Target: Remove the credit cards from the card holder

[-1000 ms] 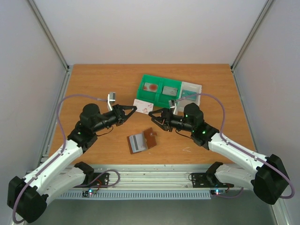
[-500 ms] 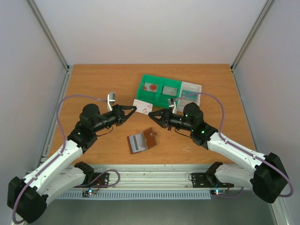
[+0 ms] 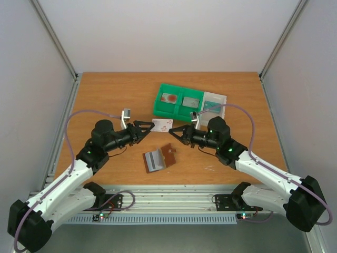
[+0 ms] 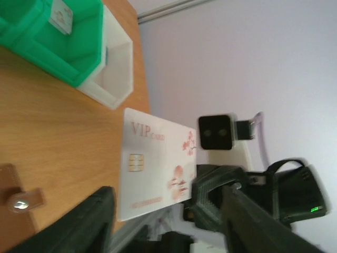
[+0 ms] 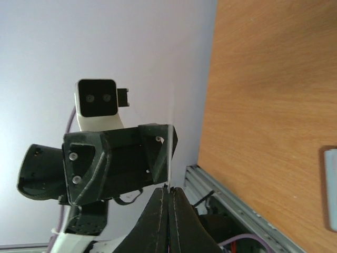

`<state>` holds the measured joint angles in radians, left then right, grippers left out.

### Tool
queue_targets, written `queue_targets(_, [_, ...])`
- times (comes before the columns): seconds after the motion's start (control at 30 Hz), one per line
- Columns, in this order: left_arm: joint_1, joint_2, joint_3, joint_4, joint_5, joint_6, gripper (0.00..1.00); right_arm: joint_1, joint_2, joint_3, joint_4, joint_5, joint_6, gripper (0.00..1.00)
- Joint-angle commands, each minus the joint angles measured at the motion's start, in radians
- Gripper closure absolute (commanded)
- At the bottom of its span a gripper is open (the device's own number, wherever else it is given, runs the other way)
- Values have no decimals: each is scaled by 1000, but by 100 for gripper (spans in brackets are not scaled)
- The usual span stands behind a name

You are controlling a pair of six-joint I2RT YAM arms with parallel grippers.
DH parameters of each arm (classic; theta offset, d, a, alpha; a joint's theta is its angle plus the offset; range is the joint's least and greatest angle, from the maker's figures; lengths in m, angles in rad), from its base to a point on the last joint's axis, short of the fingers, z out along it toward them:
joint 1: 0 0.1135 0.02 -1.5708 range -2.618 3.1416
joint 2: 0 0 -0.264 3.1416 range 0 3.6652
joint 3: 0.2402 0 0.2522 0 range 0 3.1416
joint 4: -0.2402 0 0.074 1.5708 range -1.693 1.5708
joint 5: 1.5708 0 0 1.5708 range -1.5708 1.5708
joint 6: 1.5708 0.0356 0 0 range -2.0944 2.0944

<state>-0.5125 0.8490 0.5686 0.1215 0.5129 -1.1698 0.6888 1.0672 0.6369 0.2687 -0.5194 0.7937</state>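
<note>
A white credit card [image 3: 162,124] with red flower print hangs in the air between the two arms. My right gripper [image 3: 170,132] is shut on its edge; in the right wrist view the card [image 5: 171,132] shows as a thin upright line above the closed right gripper [image 5: 168,191]. My left gripper [image 3: 149,129] is open, its jaws standing apart on either side of the card [image 4: 155,168]. The left gripper [image 4: 163,226] does not pinch it. The brown card holder [image 3: 159,158] lies open on the table below, grey pockets up, and its tab edge [image 4: 13,203] shows in the left wrist view.
A green tray [image 3: 179,109] with a white end compartment [image 3: 216,97] stands behind the grippers, with cards lying in its sections. It also shows as the green tray [image 4: 52,37] at the top left of the left wrist view. White walls enclose the wooden table [image 3: 105,95].
The right gripper has shut on the card and the left gripper, shut on it before, has opened. The card has shifted slightly toward the near side.
</note>
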Motion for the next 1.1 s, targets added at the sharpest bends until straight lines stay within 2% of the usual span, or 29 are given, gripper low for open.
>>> queue_targets(0.0, [-4, -26, 30, -85, 15, 90, 36, 0, -59, 59, -193, 63, -160, 99])
queue_targets(0.13, [-4, -37, 61, -256, -16, 188, 18, -3, -83, 98, -374, 127, -290, 99])
queue_targets(0.2, [-4, -36, 86, -359, -42, 244, 2, -5, -92, 124, -469, 174, -353, 99])
queue_targets(0.23, [-4, -31, 102, -408, -54, 292, 1, -7, -94, 140, -509, 195, -381, 99])
queue_targets(0.37, [-4, -4, 154, -577, -98, 416, 1, -22, -76, 222, -652, 290, -499, 99])
queue_targets(0.53, [-4, 11, 145, -656, -141, 479, 1, -76, 14, 319, -766, 342, -607, 99])
queue_targets(0.8, [-3, 8, 142, -724, -154, 565, 1, -204, 170, 400, -758, 369, -660, 99])
queue_targets(1.07, [0, 8, 159, -797, -184, 634, 1, -377, 361, 480, -717, 279, -674, 99])
